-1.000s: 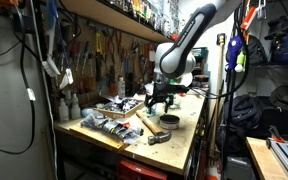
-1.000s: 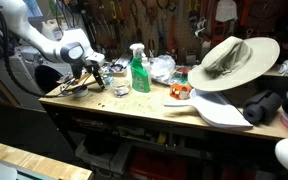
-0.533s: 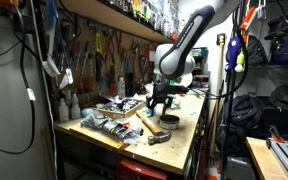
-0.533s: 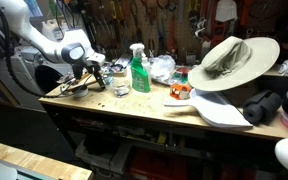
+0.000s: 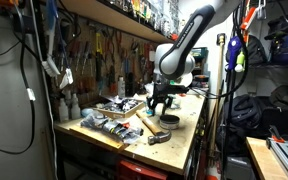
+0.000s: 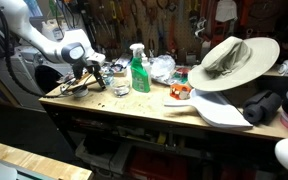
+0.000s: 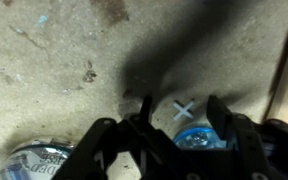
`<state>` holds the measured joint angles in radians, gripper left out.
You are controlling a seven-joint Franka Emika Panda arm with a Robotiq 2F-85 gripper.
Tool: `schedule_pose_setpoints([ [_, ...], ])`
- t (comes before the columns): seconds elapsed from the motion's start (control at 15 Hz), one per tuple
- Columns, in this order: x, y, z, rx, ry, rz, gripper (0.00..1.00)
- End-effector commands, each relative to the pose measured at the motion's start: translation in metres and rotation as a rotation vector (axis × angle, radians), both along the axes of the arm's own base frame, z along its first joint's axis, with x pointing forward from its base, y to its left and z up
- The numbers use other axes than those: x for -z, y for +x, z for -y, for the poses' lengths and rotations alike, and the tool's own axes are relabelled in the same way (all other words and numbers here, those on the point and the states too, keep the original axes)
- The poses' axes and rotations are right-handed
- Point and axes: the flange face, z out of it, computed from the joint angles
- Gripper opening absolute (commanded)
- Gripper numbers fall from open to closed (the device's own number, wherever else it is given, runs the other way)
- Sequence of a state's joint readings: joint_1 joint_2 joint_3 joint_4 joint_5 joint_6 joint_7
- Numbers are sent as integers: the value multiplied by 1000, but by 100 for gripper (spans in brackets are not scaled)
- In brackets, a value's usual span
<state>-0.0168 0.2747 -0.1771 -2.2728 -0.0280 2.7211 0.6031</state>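
My gripper (image 7: 176, 105) points down at the worn workbench top (image 7: 64, 60), its two black fingers apart. A round blue cap (image 7: 196, 137) sits between the fingers, close to the palm, with a gap on its left side. A white cross mark (image 7: 184, 107) lies on the bench just beyond the fingertips. A clear round container (image 7: 39, 162) shows at the lower left. In both exterior views the gripper (image 5: 160, 102) (image 6: 96, 77) hangs low over cluttered tools at the bench's end.
A green spray bottle (image 6: 139, 70), a clear bag (image 6: 162, 67), a wide-brimmed hat (image 6: 229, 58) and a white scoop (image 6: 219, 110) stand on the bench. A hammer (image 5: 150, 122), a tape roll (image 5: 170, 121) and a wooden board (image 5: 99, 130) lie near the gripper. Tools hang on the back wall.
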Motion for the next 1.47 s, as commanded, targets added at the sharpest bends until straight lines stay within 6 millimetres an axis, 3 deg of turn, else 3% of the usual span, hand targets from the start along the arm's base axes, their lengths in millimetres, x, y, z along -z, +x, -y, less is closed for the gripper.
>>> schedule_pose_setpoints([
  [0.0,2,-2,-5,1,-11,-21,59],
  [0.33,-3,-1,-8,-11,-25,-36,60],
  [0.87,-5,3,-10,-12,-56,-58,41],
  [0.93,-6,3,-11,-12,-58,-61,43],
  [1.33,-8,4,-12,-10,-58,-62,25],
  [1.4,-9,3,-12,-10,-58,-61,27],
])
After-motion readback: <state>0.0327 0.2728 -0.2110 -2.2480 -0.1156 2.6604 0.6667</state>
